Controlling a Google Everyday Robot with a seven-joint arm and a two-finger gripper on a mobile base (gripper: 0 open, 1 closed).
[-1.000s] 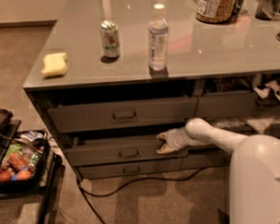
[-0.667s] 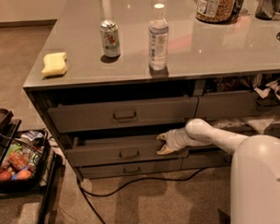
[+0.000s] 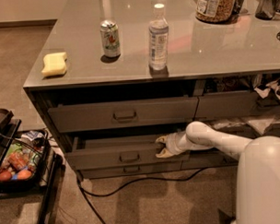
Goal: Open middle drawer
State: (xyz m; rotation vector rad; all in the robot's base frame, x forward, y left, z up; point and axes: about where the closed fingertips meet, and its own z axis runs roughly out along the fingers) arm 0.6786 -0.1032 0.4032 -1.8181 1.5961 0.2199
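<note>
**Current step: pulling.** The middle drawer (image 3: 104,157) sits in the left bank of drawers under the table (image 3: 207,51), below the taller top drawer (image 3: 85,116) and above the slim bottom drawer (image 3: 100,172). It stands partly open: its front projects past the fronts above and below, and a strip of plain grey interior shows behind the front panel.

**Gripper.** The gripper (image 3: 161,147) is at the right end of the drawer front, well to the right of the pull (image 3: 129,156). The fingers (image 3: 160,140) are spread apart and straddle the panel's top edge, one over the interior and one in front of the face. They are clenched, not released.

**Next move (judgement).** Draw the arm straight back along the drawer's line of travel. An off-centre hold may skew the drawer, so keep the pull level and steady.

**Materials and shapes.**
- Drawer fronts: flat, matt grey panels, each with a small dark rectangular pull.
- Table top: smooth, glossy grey, showing reflections.
- On the table: a cylindrical can (image 3: 110,38), a clear bottle (image 3: 158,37) and a soft yellow sponge (image 3: 54,64).
- Arm shell: smooth, white and rounded.
- Floor: carpet, with a dark cable (image 3: 133,182) lying across it.
</note>
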